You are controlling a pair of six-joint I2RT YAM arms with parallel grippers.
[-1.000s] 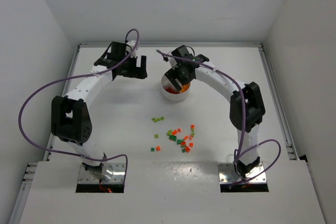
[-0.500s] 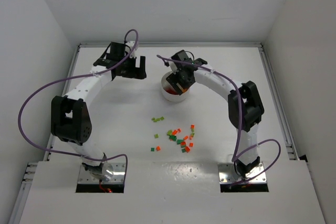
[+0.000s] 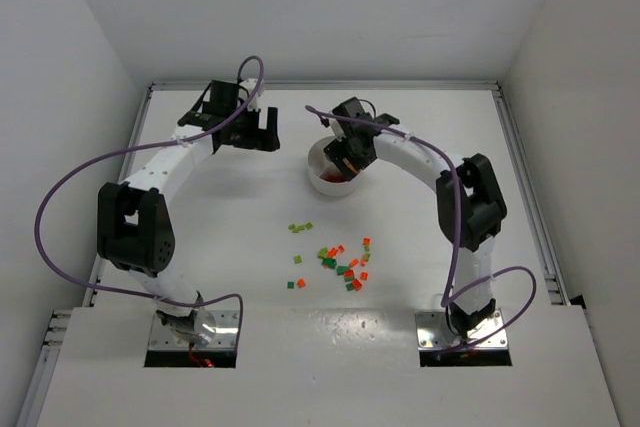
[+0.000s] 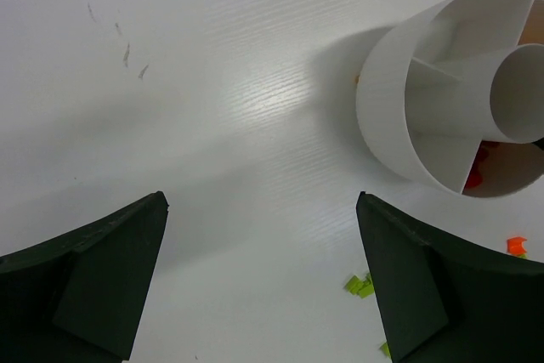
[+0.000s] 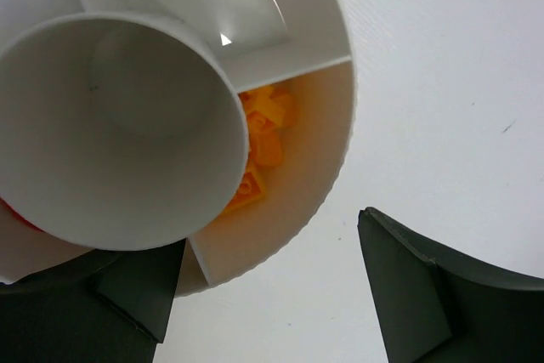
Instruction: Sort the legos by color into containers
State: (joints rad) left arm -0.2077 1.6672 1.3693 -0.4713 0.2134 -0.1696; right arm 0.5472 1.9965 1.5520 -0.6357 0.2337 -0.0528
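My right gripper [image 5: 272, 248] is hanging over the white dish [image 5: 340, 133], fingers spread wide with nothing between them. Directly under it is the wedge holding orange bricks [image 5: 263, 138], right beside the central hub [image 5: 119, 125]. My left gripper [image 4: 262, 201] is also wide and empty, hovering just beside the dish over bare table. A few red bricks [image 4: 476, 167] are showing in another wedge.

I'm reading this as my open right gripper pushing the dish round. To do it well I should be pushing gently – the dish looks light and could slide. Then I go to the loose legos [image 3: 345, 262], which are lying well apart from the dish toward my bases. There I should pick a brick at the edge of the scatter – not the crowded middle.

Against a second ago, my right gripper is sitting slightly further right over the dish with the wrist turned a little. The left arm and scatter are unchanged, but the dish has turned.
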